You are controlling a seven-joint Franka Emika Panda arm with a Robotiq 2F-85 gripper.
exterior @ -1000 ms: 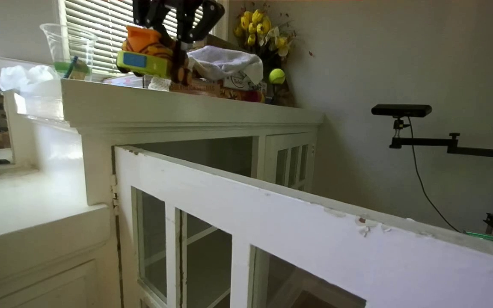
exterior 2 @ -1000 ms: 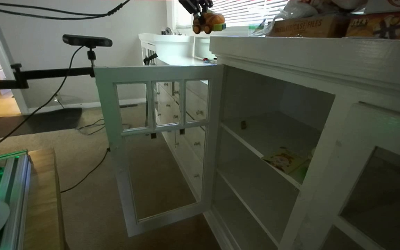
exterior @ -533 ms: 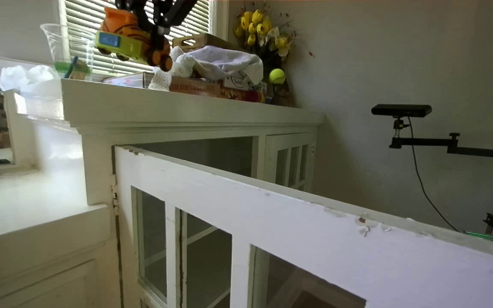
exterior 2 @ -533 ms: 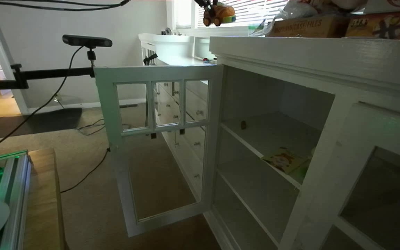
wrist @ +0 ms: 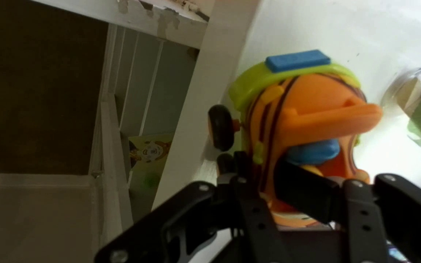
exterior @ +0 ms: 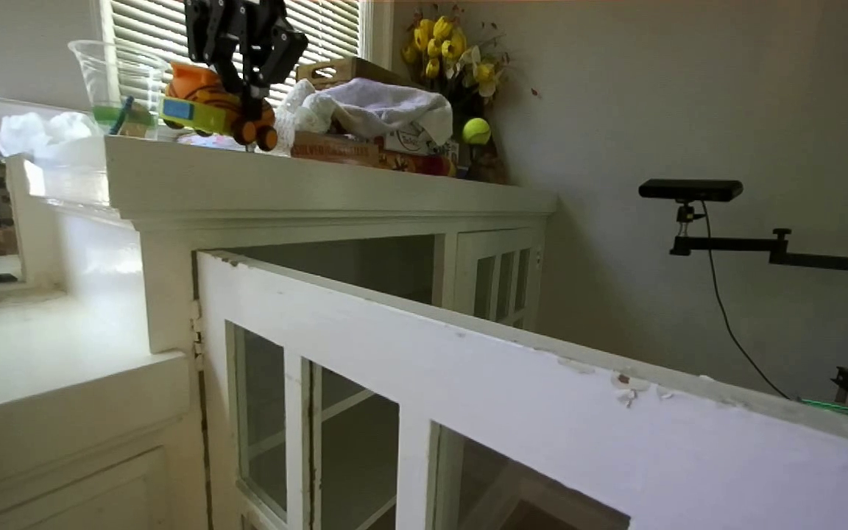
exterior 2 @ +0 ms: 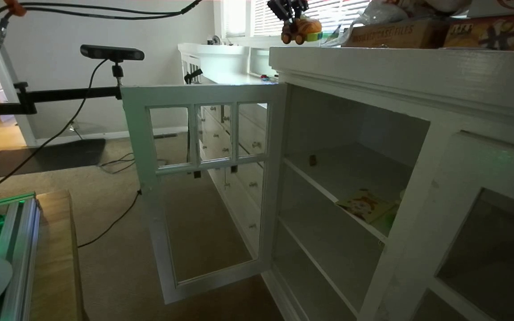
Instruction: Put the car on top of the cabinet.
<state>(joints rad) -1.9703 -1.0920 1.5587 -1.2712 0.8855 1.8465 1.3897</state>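
Setting the car [wrist: 305, 126] down on the cabinet [exterior: 336, 180] looks to be the step in hand. The car hangs over the cabinet's top, close to its front edge and near the corner where the swung-out door [exterior: 512, 368] is hinged. In an exterior view a thin gap seems to show between the wheels [exterior 2: 300, 39] and that edge, so I judge that it does not yet rest there. The next move probably calls for a small shift back from the front edge, since a wheeled toy may roll, then a gentle lowering until every wheel bears, and only then letting go and lifting clear.

The pincer [wrist: 269, 179] is clamped on the car, its fingers [wrist: 302, 186] drawn in to the thickness of what they pinch, with no spare room that I can make out. One lies by the striped flank beside a wheel; the other seems to reach into the cab's opening, how deep is hidden.

Farther in from the front edge, apart from the car, stands a clear plastic cup [exterior: 116, 81], which too long a shift back could knock. Along the top toward the far corner, a pale cloth [exterior: 394, 107] lies over boxes [exterior: 336, 149], with a ball [exterior: 476, 131] and yellow flowers [exterior: 453, 48] showing past them; what bears the ball I cannot tell.
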